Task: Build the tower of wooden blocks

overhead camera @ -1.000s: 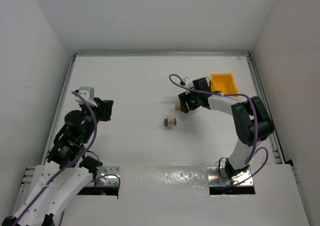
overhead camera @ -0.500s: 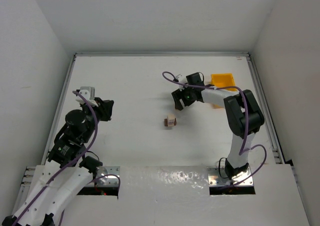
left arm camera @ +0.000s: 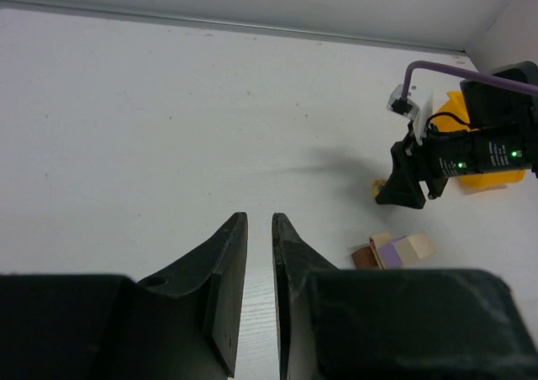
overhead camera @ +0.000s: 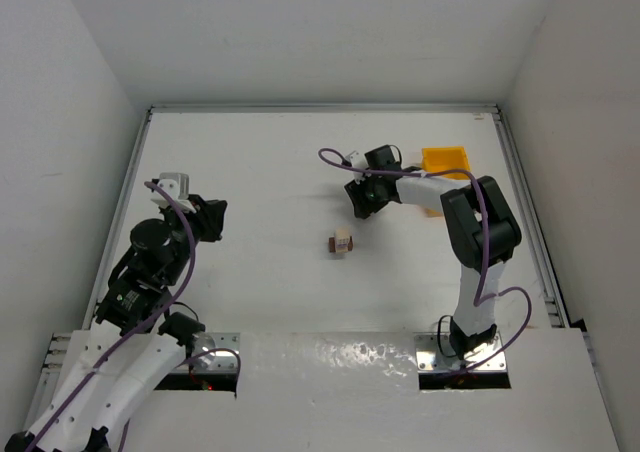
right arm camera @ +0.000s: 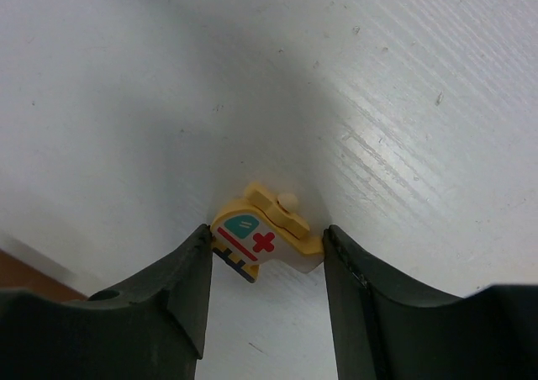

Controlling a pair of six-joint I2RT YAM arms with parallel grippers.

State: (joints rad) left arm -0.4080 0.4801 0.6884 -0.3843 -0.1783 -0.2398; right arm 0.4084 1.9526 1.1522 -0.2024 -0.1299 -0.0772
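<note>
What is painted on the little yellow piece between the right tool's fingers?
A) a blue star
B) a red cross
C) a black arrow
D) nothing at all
B: the right wrist view shows a red cross on the yellow piece between the fingers of the right tool.

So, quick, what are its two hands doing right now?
Left hand: nearly closed, holding nothing.
Right hand: closed on a small yellow helicopter-shaped block.

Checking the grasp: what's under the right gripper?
A small yellow block with a red cross, pinched between its fingers. From above, the right gripper hides it.
</note>
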